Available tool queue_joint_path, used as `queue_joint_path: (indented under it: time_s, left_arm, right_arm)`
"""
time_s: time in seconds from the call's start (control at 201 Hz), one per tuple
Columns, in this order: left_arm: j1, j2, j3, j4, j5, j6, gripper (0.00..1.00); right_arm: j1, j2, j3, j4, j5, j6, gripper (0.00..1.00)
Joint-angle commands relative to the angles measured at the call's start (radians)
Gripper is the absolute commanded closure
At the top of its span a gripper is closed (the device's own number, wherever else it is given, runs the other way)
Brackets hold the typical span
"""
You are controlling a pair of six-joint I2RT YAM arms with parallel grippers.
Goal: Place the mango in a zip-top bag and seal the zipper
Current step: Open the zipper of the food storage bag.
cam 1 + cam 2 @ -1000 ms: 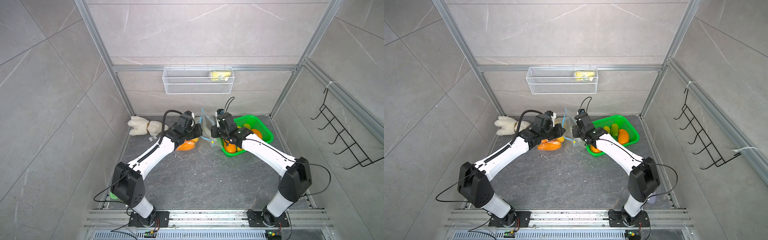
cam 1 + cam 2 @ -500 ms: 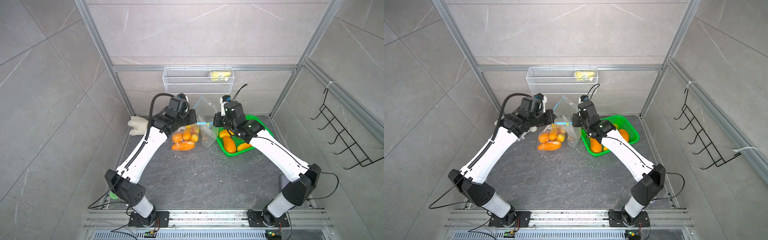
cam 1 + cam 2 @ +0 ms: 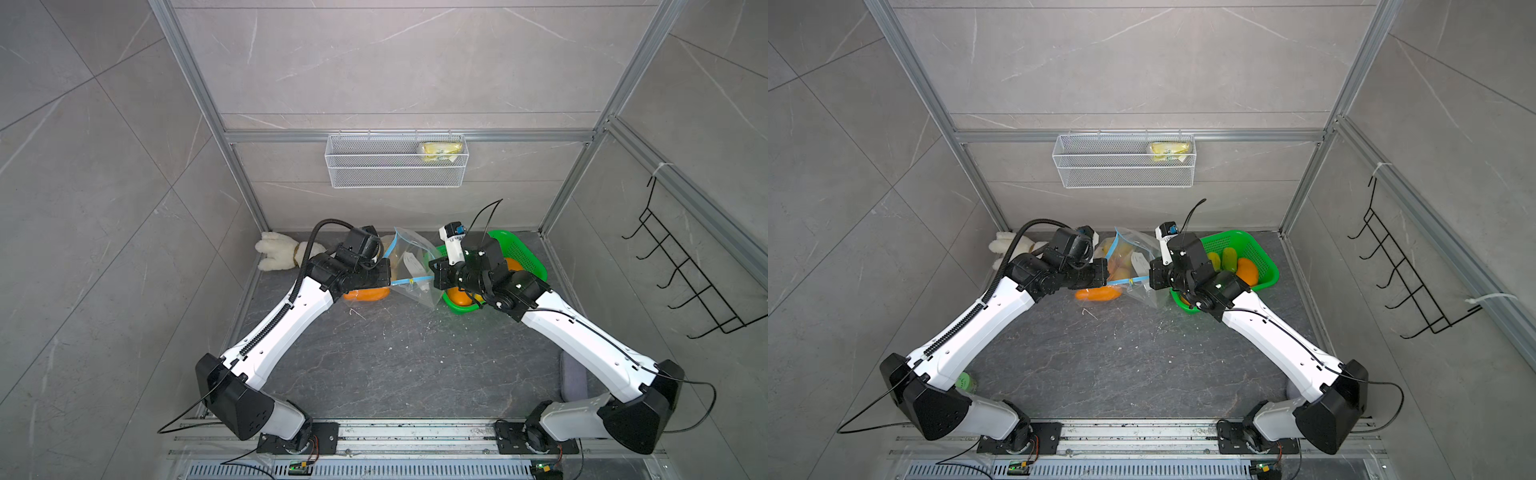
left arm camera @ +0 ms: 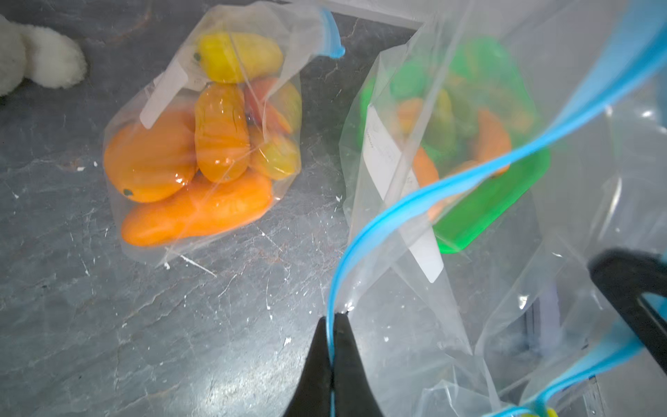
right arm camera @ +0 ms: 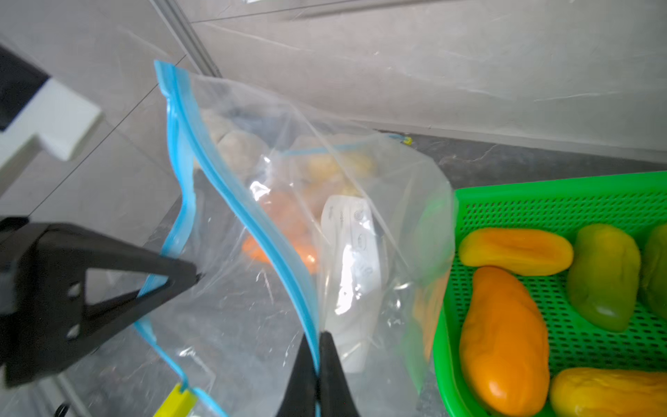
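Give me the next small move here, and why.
Probably open the left gripper to let go of the zip-top bag's rim, while the right gripper keeps holding the bag up. The left gripper and right gripper are each shut on one side of its blue rim, the bag looks empty, and the mangoes lie in the basket, so one gripper must be freed to fetch one.
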Motion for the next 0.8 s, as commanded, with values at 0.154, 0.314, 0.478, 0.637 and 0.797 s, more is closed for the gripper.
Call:
queue_joint_path:
  time_s: [0.154, 0.314, 0.478, 0.637, 0.797]
  left_arm:
    - [0.013, -0.108, 0.046, -0.114, -0.087, -0.027, 0.95]
    - [0.015, -0.108, 0.044, -0.05, -0.05, -0.04, 0.73]
    - [0.021, -0.124, -0.037, 0.12, 0.094, -0.085, 0.58]
    - [0.02, -0.236, -0.181, 0.329, 0.133, -0.15, 0.34]
    - [0.021, -0.346, -0.307, 0.487, 0.154, -0.177, 0.24]
  right_arm:
    - [-0.011, -0.042, -0.058, 0.102, -0.17, 0.084, 1.0]
    - [-0.011, -0.016, -0.085, 0.167, -0.206, 0.153, 1.0]
    - [-0.011, 0.009, -0.115, 0.199, -0.187, 0.186, 1.0]
    - [-0.011, 0.018, -0.13, 0.211, -0.154, 0.194, 1.0]
    - [-0.011, 0.022, -0.136, 0.22, -0.133, 0.191, 1.0]
